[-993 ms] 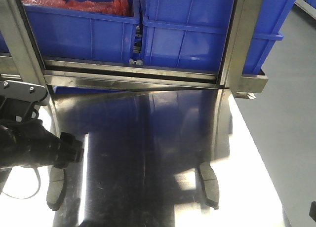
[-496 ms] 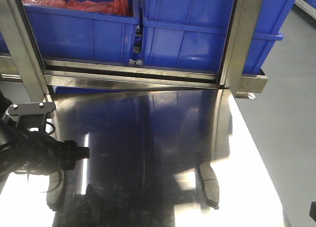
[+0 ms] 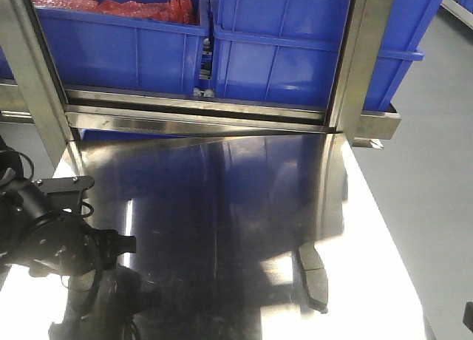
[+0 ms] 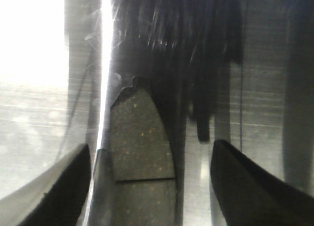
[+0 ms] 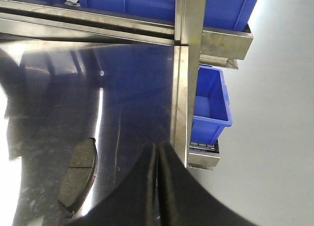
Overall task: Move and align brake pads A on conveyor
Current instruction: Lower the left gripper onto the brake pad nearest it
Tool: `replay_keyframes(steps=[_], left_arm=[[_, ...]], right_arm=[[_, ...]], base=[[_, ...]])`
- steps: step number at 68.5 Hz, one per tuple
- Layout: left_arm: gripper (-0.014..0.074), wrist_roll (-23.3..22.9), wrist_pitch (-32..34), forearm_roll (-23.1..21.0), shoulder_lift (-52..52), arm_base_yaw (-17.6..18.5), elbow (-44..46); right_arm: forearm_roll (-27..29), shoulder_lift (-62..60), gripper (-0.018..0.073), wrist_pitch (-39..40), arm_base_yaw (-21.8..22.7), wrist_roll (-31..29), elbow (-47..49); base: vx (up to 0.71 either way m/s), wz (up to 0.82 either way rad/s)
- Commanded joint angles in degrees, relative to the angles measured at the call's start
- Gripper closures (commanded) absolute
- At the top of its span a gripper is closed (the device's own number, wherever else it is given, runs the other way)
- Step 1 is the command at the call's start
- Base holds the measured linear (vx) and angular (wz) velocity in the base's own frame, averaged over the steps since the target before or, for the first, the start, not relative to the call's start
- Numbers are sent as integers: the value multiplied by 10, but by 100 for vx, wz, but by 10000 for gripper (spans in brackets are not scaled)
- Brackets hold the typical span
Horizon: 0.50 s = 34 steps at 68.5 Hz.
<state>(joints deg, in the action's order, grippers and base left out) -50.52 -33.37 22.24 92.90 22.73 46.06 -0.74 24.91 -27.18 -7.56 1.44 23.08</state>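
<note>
One brake pad A (image 4: 140, 152), dark grey with a thin groove across it, lies flat on the shiny steel conveyor between the spread fingers of my left gripper (image 4: 152, 146). The gripper is open and does not touch the pad. In the front view my left arm (image 3: 52, 240) hides part of this pad. A second brake pad A (image 3: 313, 276) lies at the conveyor's near right. The right wrist view shows this brake pad (image 5: 78, 177) left of my right gripper (image 5: 158, 148), which is shut and holds nothing.
Blue bins (image 3: 281, 44) stand on a steel rack behind the steel conveyor (image 3: 222, 199), one holding red parts (image 3: 140, 6). Steel posts (image 3: 366, 59) frame the rack. A small blue bin (image 5: 211, 100) sits lower at the right, beyond the conveyor edge, above grey floor (image 3: 429, 185).
My left arm has lowered toward the conveyor and now covers the far part of the left brake pad, whose near part still shows below it. The right pad has not moved.
</note>
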Motion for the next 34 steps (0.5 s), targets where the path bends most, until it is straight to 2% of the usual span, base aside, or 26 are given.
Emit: replay_keyframes(steps=[1,34], left_arm=[[128,-2,16,3,-5,1,14],[128,-2,22,-13,22,1,14]], right_arm=[[-3,4,569,38,2,-6,16],[-3,4,569,39,2,-6,16]], base=[[0,0],[0,0]])
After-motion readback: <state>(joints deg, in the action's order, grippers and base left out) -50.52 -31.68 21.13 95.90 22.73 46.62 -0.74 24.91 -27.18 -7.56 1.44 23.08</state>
